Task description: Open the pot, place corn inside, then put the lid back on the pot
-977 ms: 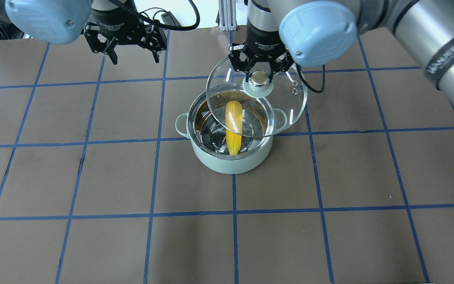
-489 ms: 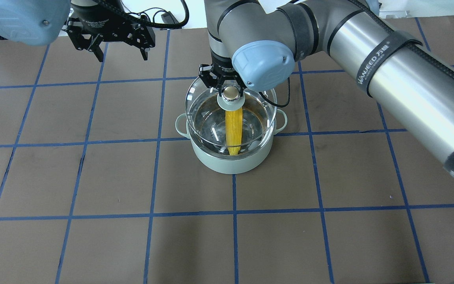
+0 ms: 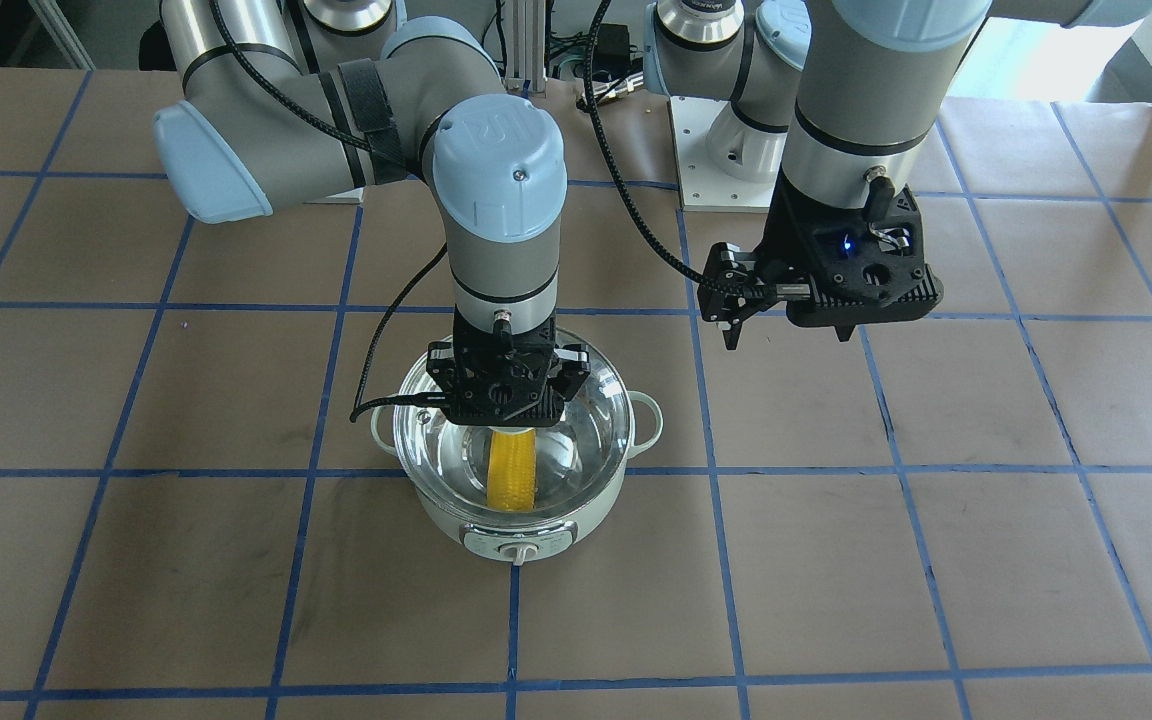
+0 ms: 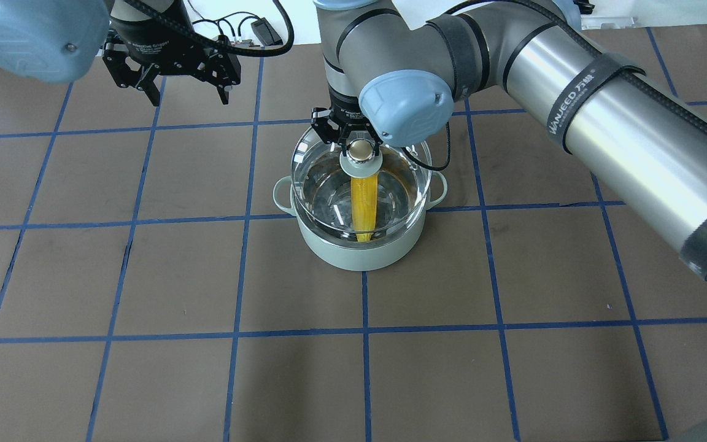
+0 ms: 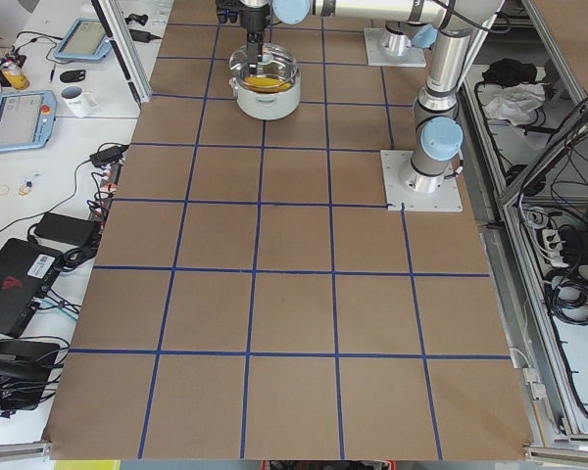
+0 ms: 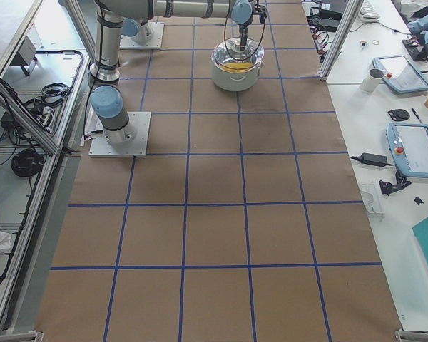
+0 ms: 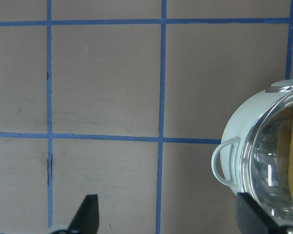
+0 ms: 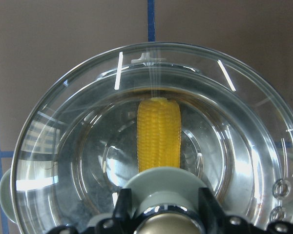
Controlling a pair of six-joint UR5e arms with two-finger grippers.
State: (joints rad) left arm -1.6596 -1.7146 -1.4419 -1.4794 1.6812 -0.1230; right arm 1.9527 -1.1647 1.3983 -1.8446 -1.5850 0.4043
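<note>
Right gripper (image 4: pixel 360 149) pinches the lid (image 4: pixel 320 178) by its half-hidden knob (image 4: pixel 360 147) — seated or not, can't tell. Yellow corn (image 4: pixel 364 205) right below it; left gripper (image 4: pixel 189 97) spread.

Bright, even light; glare on lid (image 8: pixel 224 122)

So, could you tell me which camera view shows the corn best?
The right wrist-mounted view: the corn fills its centre, kernel rows sharp through the glass lid. Overhead and front-facing views show it smaller, partly behind the right gripper; the left wrist view catches an edge; side views, a yellow speck.
</note>
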